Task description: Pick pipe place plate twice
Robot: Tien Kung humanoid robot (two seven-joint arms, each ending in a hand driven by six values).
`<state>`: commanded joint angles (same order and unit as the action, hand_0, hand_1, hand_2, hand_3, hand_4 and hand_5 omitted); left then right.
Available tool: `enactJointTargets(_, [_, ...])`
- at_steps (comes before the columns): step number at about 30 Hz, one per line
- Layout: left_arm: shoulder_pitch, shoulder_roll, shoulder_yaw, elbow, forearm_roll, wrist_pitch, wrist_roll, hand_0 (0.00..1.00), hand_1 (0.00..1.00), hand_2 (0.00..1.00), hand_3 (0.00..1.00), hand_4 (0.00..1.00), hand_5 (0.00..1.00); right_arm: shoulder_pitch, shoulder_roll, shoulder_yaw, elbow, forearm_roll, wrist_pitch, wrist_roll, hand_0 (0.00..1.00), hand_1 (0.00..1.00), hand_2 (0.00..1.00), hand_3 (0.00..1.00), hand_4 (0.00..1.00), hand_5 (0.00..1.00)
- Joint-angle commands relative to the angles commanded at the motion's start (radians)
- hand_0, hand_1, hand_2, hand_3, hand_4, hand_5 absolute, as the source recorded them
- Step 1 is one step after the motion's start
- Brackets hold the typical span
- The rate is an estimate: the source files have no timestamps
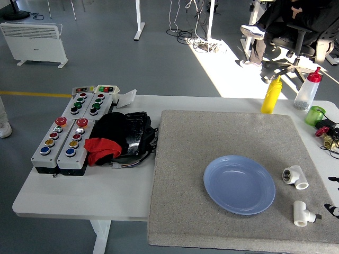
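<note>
Blue plate (pixel 239 184) on gray mat (pixel 180 159), empty, two white pipe bits, one (pixel 295 177) just right of plate, other (pixel 302 213) near mat's front edge, right hand (pixel 332 209) barely peeks in at edge, can't tell fingers, yellow bottle (pixel 271 94) at back

— What sort of floor (pixel 106 58) is that beyond the tabletop's far edge?

— Smooth grey, with a yellow line (pixel 34 94) running in from the left side.

— And the light?

— A bright patch of sunlight (pixel 228 71) falls across the floor near the far right corner of the table.

— Any furniture back there?

— A white panel heater (pixel 34 43) stands on the floor at the far left. A white desk leg (pixel 139 21) comes down near the middle, with loose cables (pixel 193 34) lying close by. At the upper right a person's legs (pixel 259 37) rest by a black office chair (pixel 299 45).
</note>
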<state>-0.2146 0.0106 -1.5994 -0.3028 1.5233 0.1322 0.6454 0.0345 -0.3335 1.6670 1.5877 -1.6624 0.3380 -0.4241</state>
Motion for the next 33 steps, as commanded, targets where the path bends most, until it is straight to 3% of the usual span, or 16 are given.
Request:
enactJointTargets(11, [0.001, 0.0, -0.002, -0.001, 0.004, 0.0, 0.0, 0.652, 0.614, 0.61, 0.601, 0.297, 0.998, -0.003, -0.019, -0.064, 0.05, 0.028, 0.05, -0.046, 0.998, 0.919, 0.983, 0.902, 0.782, 0.254])
enactJointTargets(33, [0.015, -0.001, -0.013, -0.005, 0.025, -0.005, 0.0, 0.652, 0.614, 0.61, 0.601, 0.297, 0.998, 0.029, -0.021, -0.167, 0.03, 0.045, 0.073, -0.078, 0.998, 0.923, 0.985, 0.909, 0.815, 0.273])
